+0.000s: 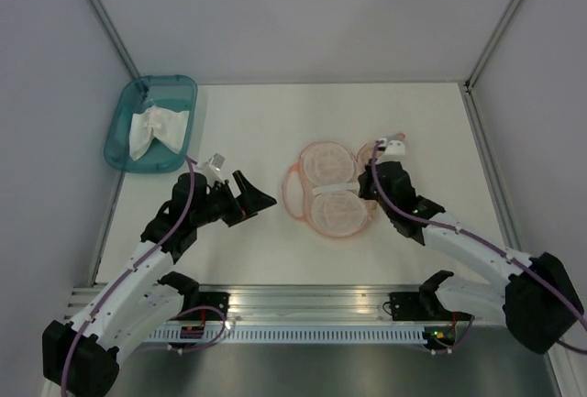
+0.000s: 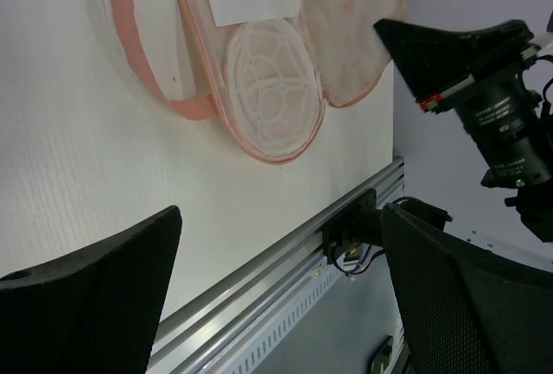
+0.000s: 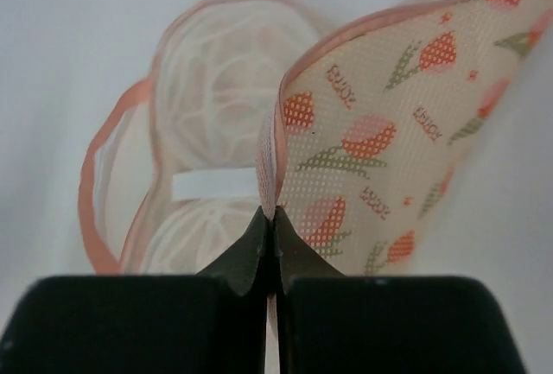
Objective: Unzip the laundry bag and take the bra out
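The laundry bag (image 1: 332, 192) lies open mid-table, showing two round mesh domes, a white strap and its pink edge. Its printed flap (image 3: 389, 132) stands up on the right side. My right gripper (image 3: 270, 218) is shut on the flap's pink zipper edge; in the top view it (image 1: 371, 177) is at the bag's right rim. My left gripper (image 1: 253, 193) is open and empty, a short way left of the bag (image 2: 268, 80), with nothing between its fingers (image 2: 104, 288). The white bra (image 1: 156, 129) lies crumpled in the teal tray (image 1: 119, 136) at the far left.
A metal rail (image 1: 303, 303) runs along the table's near edge and also shows in the left wrist view (image 2: 259, 292). Grey walls close in the table at left, back and right. The right arm's camera (image 2: 505, 123) shows in the left wrist view.
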Available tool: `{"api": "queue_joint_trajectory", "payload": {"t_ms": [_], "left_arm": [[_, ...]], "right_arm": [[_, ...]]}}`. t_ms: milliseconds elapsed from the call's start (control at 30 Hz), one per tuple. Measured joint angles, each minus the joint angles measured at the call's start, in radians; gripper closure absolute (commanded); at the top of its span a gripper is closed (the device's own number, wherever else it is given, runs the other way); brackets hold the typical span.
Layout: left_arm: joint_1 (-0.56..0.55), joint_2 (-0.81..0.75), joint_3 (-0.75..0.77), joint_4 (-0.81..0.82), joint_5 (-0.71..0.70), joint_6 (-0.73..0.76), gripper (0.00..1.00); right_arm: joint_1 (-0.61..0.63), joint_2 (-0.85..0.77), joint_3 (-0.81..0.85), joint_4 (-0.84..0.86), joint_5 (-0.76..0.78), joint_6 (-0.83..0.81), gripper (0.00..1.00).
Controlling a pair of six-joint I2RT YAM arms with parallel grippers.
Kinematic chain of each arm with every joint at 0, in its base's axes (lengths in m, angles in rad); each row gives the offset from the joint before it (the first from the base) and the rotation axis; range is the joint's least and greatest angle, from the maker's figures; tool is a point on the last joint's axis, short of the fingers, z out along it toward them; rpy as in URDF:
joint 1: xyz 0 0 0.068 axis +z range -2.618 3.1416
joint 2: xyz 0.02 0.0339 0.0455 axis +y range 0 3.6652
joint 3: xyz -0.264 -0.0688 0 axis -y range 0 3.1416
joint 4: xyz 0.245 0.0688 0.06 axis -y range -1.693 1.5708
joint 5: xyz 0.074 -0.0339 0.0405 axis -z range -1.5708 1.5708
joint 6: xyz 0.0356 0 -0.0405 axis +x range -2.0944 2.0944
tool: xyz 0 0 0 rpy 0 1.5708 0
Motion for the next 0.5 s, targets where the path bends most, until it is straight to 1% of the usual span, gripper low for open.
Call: {"api": "queue_joint_trajectory", "payload": {"t_ms": [100,233,300,333,367,400,467,500], "left_arm": [[0.000,-0.012,-0.003,-0.012,-0.018,0.000,0.00],[0.000,-0.034,-0.025,-0.020,-0.036,0.000,0.00],[0.000,-0.047,-0.040,-0.022,-0.051,0.000,0.00],[0.000,-0.052,-0.048,-0.024,-0.056,0.000,0.00],[0.000,-0.058,-0.055,-0.027,-0.058,0.000,0.00],[0.000,-0.062,-0.063,-0.029,-0.065,-0.001,0.00],[0.000,-0.068,-0.071,-0.039,-0.074,-0.001,0.00],[0.000,-0.068,-0.073,-0.042,-0.078,-0.001,0.00]], "right_arm": [[0.193,0.138,0.021,0.091,-0.074,-0.148,1.00],[0.378,0.242,0.028,0.161,-0.152,-0.285,1.00],[0.455,0.296,0.043,0.175,-0.175,-0.341,0.97],[0.484,0.323,0.053,0.176,-0.188,-0.359,0.92],[0.507,0.348,0.063,0.173,-0.199,-0.372,0.56],[0.521,0.371,0.072,0.169,-0.209,-0.377,0.44],[0.530,0.410,0.085,0.161,-0.214,-0.385,0.29],[0.530,0.426,0.085,0.159,-0.213,-0.383,0.27]]}}
